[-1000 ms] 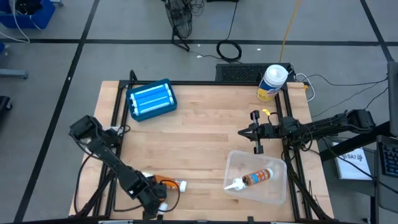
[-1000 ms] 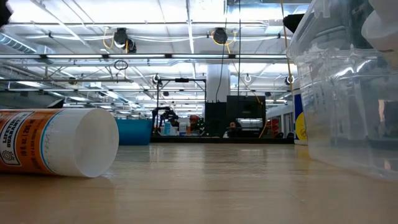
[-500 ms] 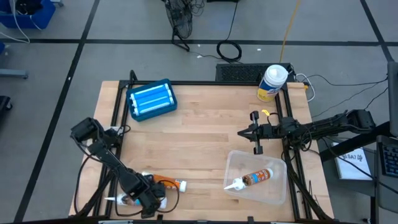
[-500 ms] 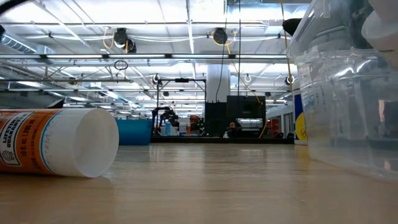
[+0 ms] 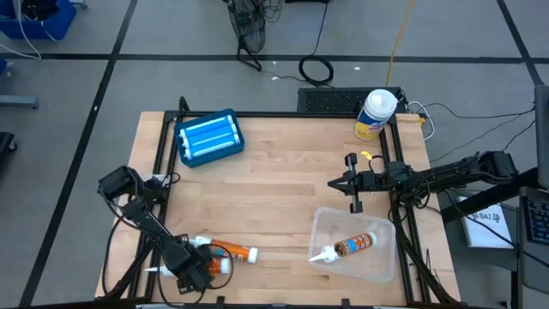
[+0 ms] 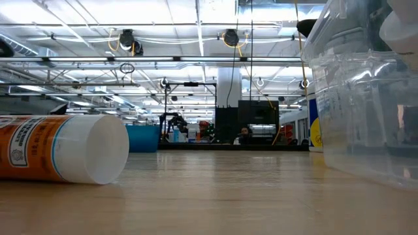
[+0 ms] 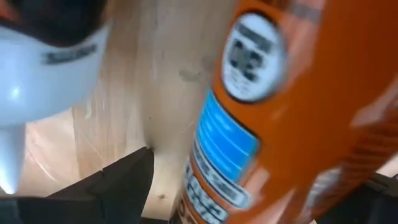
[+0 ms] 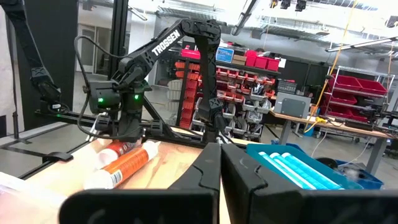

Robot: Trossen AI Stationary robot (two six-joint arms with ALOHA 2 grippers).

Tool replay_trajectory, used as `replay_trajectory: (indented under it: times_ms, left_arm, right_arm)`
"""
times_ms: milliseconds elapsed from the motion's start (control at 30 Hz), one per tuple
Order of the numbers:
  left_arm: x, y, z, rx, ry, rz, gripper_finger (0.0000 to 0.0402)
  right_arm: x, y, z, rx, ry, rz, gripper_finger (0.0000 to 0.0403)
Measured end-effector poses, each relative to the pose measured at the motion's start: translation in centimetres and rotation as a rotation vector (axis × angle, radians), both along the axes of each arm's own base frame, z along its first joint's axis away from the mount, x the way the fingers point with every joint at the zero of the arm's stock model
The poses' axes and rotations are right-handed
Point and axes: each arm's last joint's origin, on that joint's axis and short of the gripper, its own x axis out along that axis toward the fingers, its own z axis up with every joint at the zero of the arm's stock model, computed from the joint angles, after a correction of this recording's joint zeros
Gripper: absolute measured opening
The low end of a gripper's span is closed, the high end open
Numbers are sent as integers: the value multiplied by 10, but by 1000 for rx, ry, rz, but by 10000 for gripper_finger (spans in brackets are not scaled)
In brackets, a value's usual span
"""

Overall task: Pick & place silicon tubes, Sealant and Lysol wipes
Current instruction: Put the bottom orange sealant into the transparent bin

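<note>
An orange sealant tube point(image 5: 230, 251) lies on its side near the table's near left corner; it also shows in the low view point(image 6: 59, 149). My left gripper point(image 5: 190, 271) is low over its near end, open. One finger point(image 7: 118, 186) stands beside the tube point(image 7: 273, 124), with bare wood between them, and the other finger point(image 7: 384, 190) stands on its other side. Another orange tube with a white nozzle point(image 5: 153, 271) lies beside the gripper point(image 7: 43, 68). My right gripper point(image 5: 339, 182) hovers shut and empty at mid-right. The Lysol wipes canister point(image 5: 376, 114) stands upright at the far right corner. My left gripper straddles the orange tube's label end point(image 7: 249, 162), coming down from above with the fingers across the tube. The tube lies on the table. The tube itself hides the far finger's inner side, so I cannot tell whether that finger touches it.
A clear plastic bin point(image 5: 377, 262) at the near right holds a brown tube with a white nozzle point(image 5: 347, 247); its wall fills the right of the low view point(image 6: 366, 98). A blue tray with blue tubes point(image 5: 208, 137) sits at the far left. Bare wood lies in the middle.
My left gripper has moved along the near edge toward the table's left edge, uncovering more of the orange tube. The tube has rolled a little and shifted, so its label has turned in the low view. A white nozzle now shows to the left of the gripper.
</note>
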Motion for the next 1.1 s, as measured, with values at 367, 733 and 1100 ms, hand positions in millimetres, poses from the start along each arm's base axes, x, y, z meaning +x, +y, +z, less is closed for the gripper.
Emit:
replay_trajectory:
  times_ms: [367, 733, 1100]
  left_arm:
    - [8, -1, 0, 97, -215, -18, 365]
    - [7, -5, 0, 71, -259, -139, 245]
    - [48, -12, 54, -154, -401, -113, 209]
  right_arm:
    - [0, 0, 0, 1, 5, 0, 0]
    - [0, 0, -1, 2, 7, 0, 0]
    - [0, 0, 0, 2, 1, 0, 0]
